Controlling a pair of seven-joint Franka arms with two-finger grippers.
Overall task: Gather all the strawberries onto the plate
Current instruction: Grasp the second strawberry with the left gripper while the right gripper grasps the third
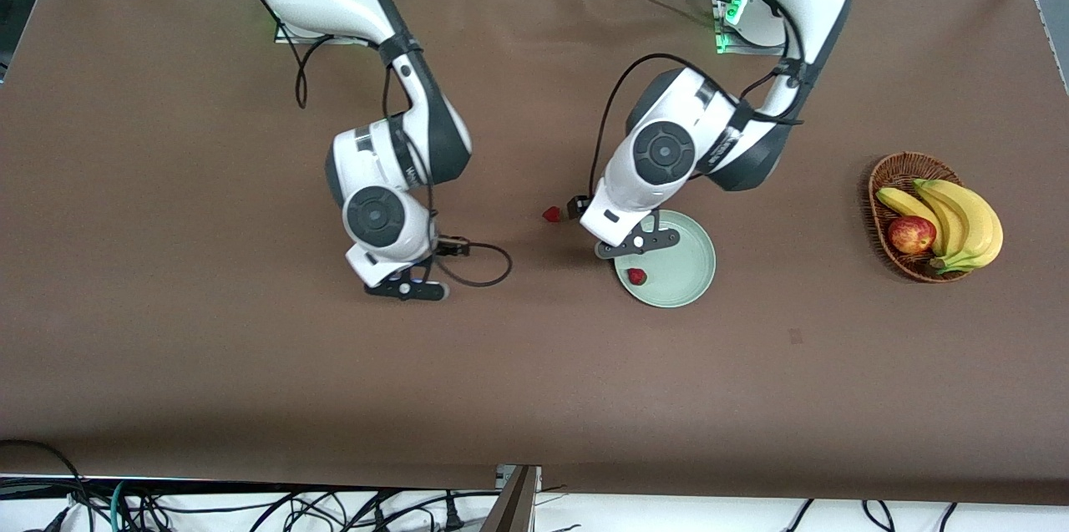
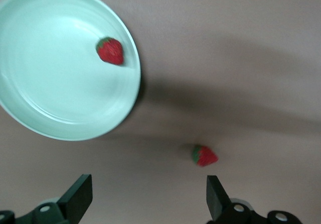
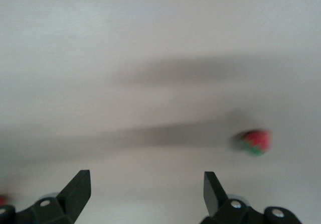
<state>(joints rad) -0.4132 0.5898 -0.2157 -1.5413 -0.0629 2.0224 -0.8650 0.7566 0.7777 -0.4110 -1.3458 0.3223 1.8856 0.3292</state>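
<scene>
One strawberry (image 1: 637,276) already lies in the mint-green plate (image 1: 693,281); your next one, the loose strawberry (image 1: 551,215), sits on the table just beside the plate's rim, toward the right arm's end. The left gripper (image 1: 637,243) hangs over that rim with fingers spread and empty, nearest to it; the right gripper (image 1: 407,290), also spread and empty, is well apart.

The brown table (image 1: 209,365) carries a mint-green plate (image 1: 689,286) at centre frame, one strawberry (image 1: 551,215) on the bare surface just frame-left of it, and a wicker basket (image 1: 887,173) at the frame's right edge, mid-height.
</scene>
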